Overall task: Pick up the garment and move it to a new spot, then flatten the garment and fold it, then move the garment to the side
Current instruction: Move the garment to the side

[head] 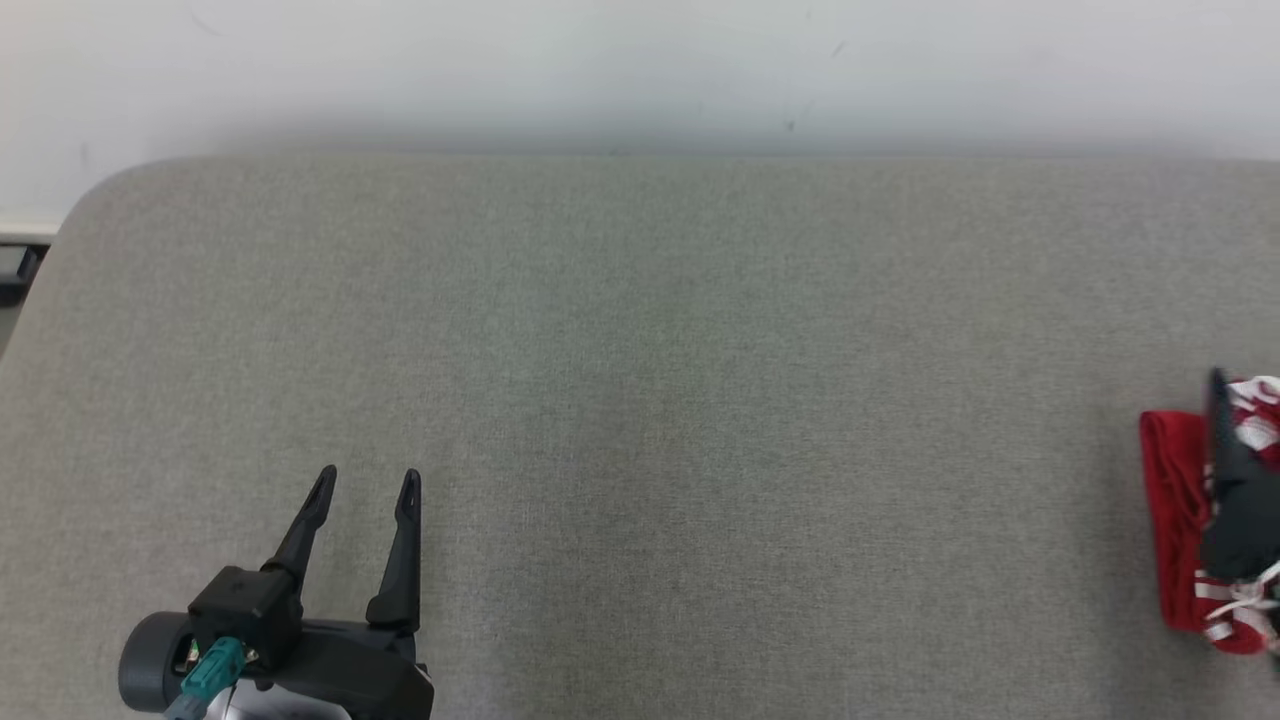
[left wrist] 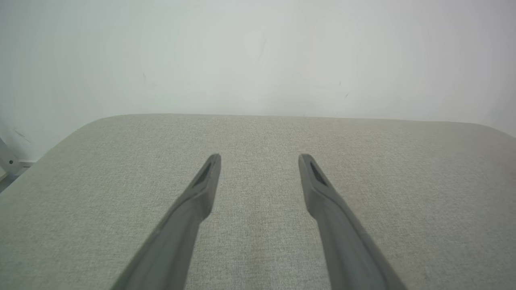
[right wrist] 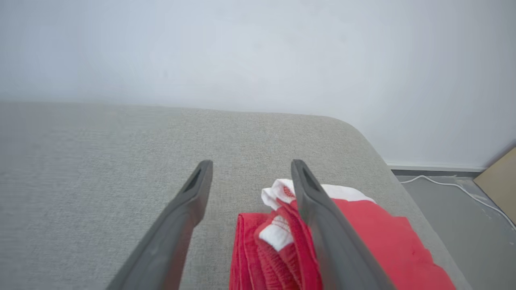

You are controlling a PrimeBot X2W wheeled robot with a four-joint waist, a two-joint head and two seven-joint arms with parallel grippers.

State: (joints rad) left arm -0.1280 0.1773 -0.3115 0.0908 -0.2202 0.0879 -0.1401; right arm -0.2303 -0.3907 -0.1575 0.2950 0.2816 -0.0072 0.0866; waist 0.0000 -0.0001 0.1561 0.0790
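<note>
The garment is red with white parts and lies folded in a small bundle at the far right of the grey padded table. In the right wrist view the garment sits just below and between my spread fingers; my right gripper is open above it, with nothing held. One dark finger of that gripper crosses the bundle in the head view. My left gripper stands open at the lower left over bare fabric, and my left gripper shows nothing between its fingers in its wrist view.
A white wall runs behind the table's far edge. Beyond the table's rounded right end, the grey floor carries a white cable and a brown board.
</note>
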